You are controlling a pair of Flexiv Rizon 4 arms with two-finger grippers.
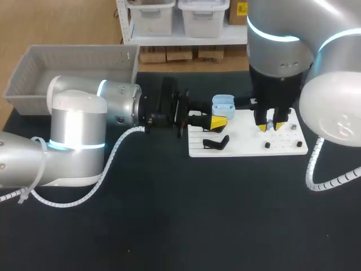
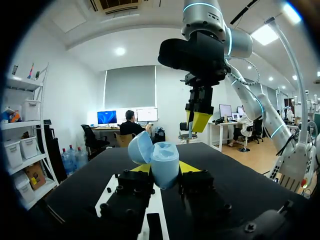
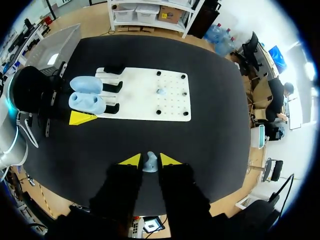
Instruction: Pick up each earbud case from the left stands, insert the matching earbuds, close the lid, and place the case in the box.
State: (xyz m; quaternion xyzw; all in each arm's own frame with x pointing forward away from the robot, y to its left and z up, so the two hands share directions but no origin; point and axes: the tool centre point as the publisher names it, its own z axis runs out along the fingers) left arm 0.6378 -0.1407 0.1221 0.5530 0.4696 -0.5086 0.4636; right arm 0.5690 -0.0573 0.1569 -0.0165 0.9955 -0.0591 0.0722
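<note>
My left gripper is shut on a light blue earbud case and holds it above the left part of the white board. In the left wrist view the case sits between the yellow tips with its lid swung open. My right gripper hangs over the board, to the right of the case, shut on a small light blue earbud. The right wrist view looks down on the open case and on a second earbud lying on the board.
A black stand sits on the board's left part, with small black pegs to the right. A grey basket stands at the back left of the black table.
</note>
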